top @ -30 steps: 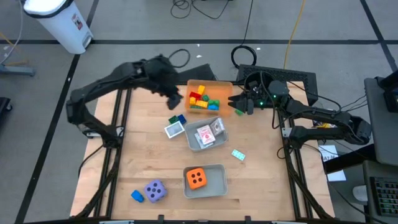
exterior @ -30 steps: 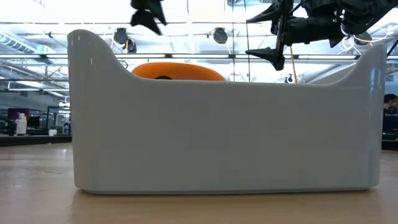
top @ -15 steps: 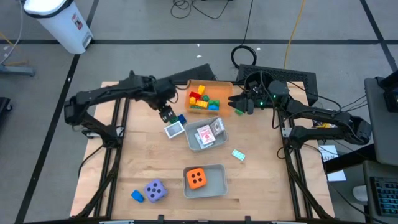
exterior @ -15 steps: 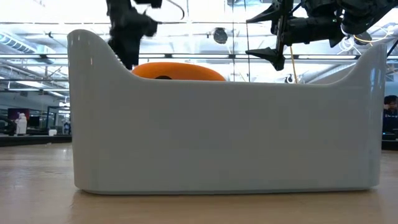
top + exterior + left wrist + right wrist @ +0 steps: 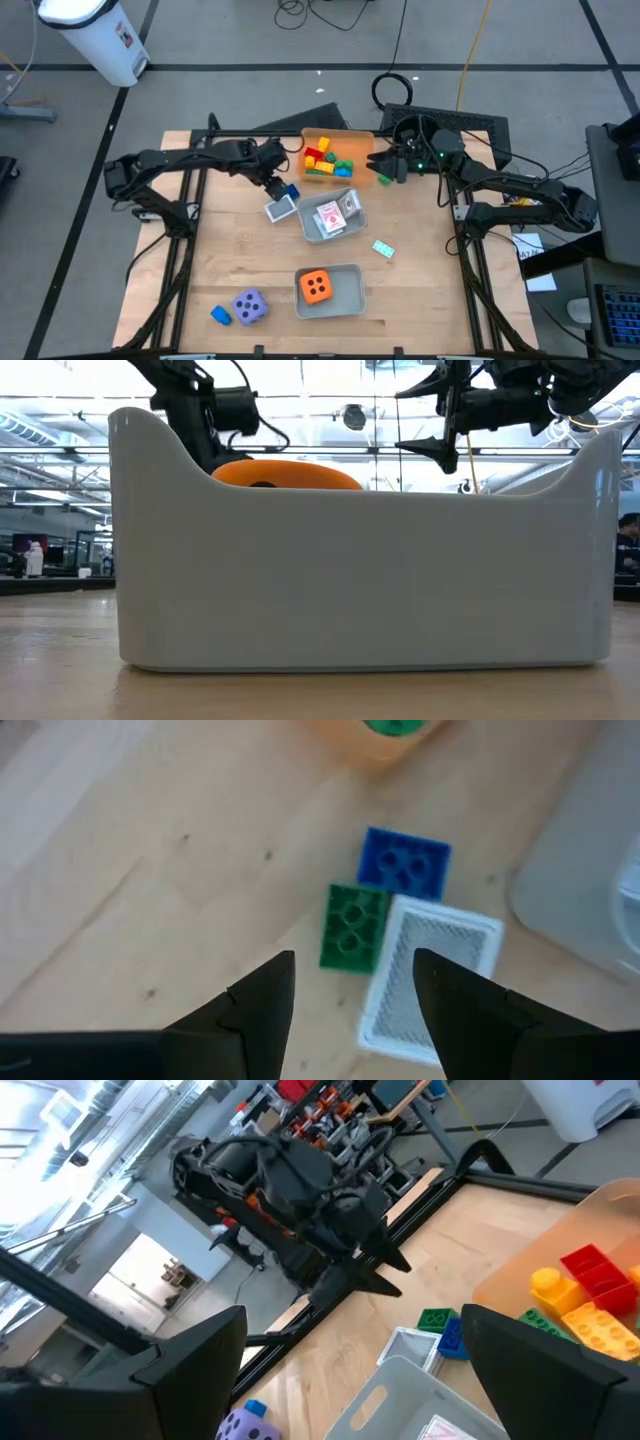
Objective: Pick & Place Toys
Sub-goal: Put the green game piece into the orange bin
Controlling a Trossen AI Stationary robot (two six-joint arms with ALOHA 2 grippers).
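My left gripper (image 5: 274,187) (image 5: 355,960) is open and points steeply down, low over a green brick (image 5: 353,927) (image 5: 285,196). A blue brick (image 5: 404,860) and a white card (image 5: 430,975) lie flat on the wood beside the green one. Nothing sits between the fingers. My right gripper (image 5: 379,170) hovers open and level at the right end of the orange tray (image 5: 352,133), which holds several bricks (image 5: 322,158). An orange die (image 5: 317,286) sits in a grey tray (image 5: 352,272). A purple die (image 5: 249,306) and another blue brick (image 5: 220,315) lie near the front left.
A clear grey tray (image 5: 312,228) with cards stands in the table's middle, just right of the white card. A teal card (image 5: 383,248) lies toward the right. In the low view the grey tray's wall (image 5: 360,575) fills most of the picture. Bare wood lies at the left.
My left gripper has come down from beside the orange tray's left end toward the green and blue bricks, a little toward the near edge, tipping to point more steeply down. The bricks and card have not moved.
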